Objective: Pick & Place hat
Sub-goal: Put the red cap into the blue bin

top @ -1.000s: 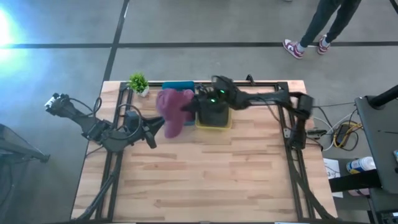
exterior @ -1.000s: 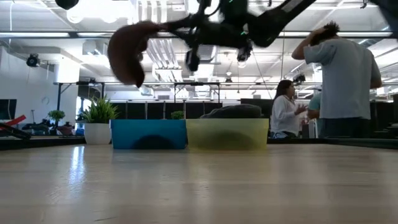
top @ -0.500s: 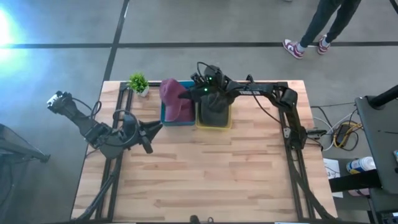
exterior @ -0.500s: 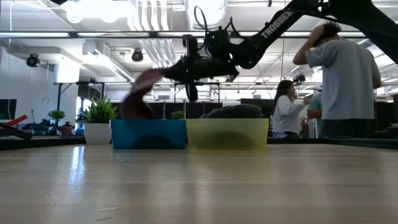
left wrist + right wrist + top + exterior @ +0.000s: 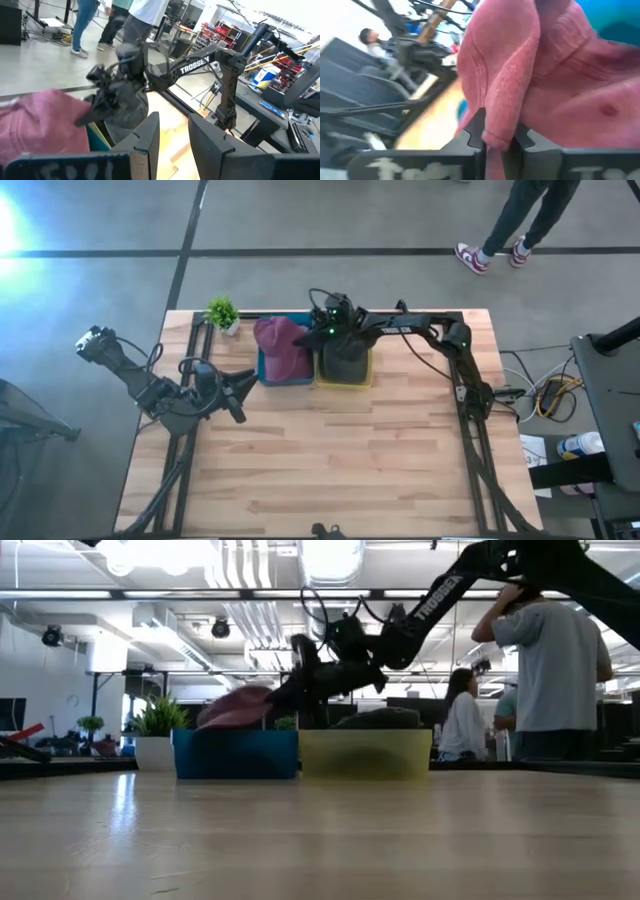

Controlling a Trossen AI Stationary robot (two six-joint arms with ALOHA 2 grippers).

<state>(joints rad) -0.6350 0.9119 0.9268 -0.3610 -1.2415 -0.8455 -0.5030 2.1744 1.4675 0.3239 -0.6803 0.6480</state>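
Observation:
The pink hat [image 5: 283,348] lies in the blue bin [image 5: 268,370] at the table's far edge; in the low view the hat [image 5: 237,708] bulges above the bin's rim [image 5: 237,752]. My right gripper [image 5: 312,340] reaches over from the right and is shut on the hat, low over the bin [image 5: 290,697]. A dark hat [image 5: 375,720] sits in the yellow bin [image 5: 345,381] beside it. My left gripper [image 5: 240,380] waits open at the table's left, fingers apart [image 5: 172,135], touching nothing. My right gripper pinches a folded ridge of the pink hat's cloth [image 5: 500,131] between its two fingers [image 5: 475,131]. It comes slanting down from the table's right side. The rest of the hat [image 5: 570,85] spreads out beyond the fingers, resting in the blue bin.
A small potted plant [image 5: 222,313] stands left of the blue bin at the far edge. The two bins sit side by side. Bare wooden tabletop [image 5: 330,450] stretches across the middle and near side. People stand in the room beyond the table [image 5: 550,660].
My right gripper, still shut on the pink hat, has moved toward the table's far edge and down. The hat, which hung high and clear of the table, has come down into the blue bin. My left arm has barely moved.

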